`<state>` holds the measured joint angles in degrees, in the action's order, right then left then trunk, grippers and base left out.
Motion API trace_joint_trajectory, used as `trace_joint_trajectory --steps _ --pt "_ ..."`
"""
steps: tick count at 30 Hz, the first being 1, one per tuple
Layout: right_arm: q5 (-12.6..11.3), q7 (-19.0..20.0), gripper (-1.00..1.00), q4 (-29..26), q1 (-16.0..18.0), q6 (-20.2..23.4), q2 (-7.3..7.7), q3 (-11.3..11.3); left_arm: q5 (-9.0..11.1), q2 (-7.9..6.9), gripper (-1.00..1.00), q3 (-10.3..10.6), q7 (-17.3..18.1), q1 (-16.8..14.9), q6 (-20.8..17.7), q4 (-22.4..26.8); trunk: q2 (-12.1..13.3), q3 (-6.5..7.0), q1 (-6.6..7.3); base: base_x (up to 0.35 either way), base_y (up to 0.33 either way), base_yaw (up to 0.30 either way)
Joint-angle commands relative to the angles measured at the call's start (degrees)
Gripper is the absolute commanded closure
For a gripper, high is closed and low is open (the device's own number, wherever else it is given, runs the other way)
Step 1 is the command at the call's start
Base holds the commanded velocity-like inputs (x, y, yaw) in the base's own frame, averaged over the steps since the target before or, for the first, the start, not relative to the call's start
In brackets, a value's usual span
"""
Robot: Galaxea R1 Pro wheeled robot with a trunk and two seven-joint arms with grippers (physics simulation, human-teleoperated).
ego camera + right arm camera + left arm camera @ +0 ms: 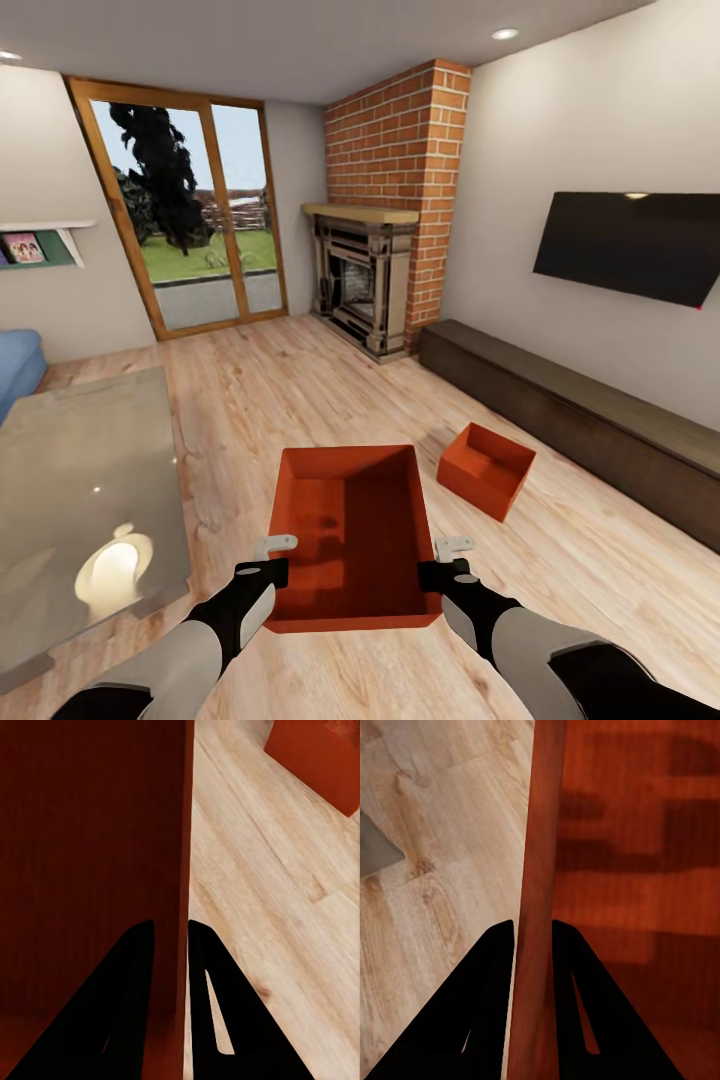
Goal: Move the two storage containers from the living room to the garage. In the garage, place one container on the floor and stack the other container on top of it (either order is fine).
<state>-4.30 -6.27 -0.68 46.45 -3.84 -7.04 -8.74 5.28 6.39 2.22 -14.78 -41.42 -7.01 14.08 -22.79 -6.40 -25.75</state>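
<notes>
Right now, left gripper (268,572) and right gripper (438,572) each pinching a side wall of the near storage container (350,530), second storage container (485,470) nearby on the wood-plank floor (260,400).

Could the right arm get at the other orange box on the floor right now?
Probably not: the right gripper is clamped on the wall of the near box, shared with the left gripper. The other box sits apart, toward the bench.

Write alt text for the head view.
Both grippers, left and right, clamp opposite side walls of an orange-red open-top rectangular box over a light wood-plank floor. A smaller second box sits nearby, before a long dark low bench.
</notes>
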Motion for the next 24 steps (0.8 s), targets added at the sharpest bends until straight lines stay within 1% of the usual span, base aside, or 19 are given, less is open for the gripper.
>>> trace_joint_trajectory --steps 1,9,24 --pt "-1.15 -0.32 1.0 0.33 0.04 -0.29 0.01 0.13 -1.24 -0.15 1.0 -0.99 -0.69 -0.07 0.42 0.33 -0.12 -0.03 -0.04 0.0 0.0 0.068" --pt "-1.15 -0.32 1.0 0.33 0.04 -0.29 0.01 0.15 -1.24 -0.3 1.0 -0.99 -0.69 -0.07 0.42 0.38 -0.12 0.69 -0.04 0.0 0.0 0.059" --pt "-1.14 -0.32 1.0 0.33 0.04 -0.29 0.01 0.13 -0.55 -0.44 1.0 -0.99 -0.69 -0.05 0.42 0.42 -0.12 2.04 -0.04 0.0 0.0 0.007"
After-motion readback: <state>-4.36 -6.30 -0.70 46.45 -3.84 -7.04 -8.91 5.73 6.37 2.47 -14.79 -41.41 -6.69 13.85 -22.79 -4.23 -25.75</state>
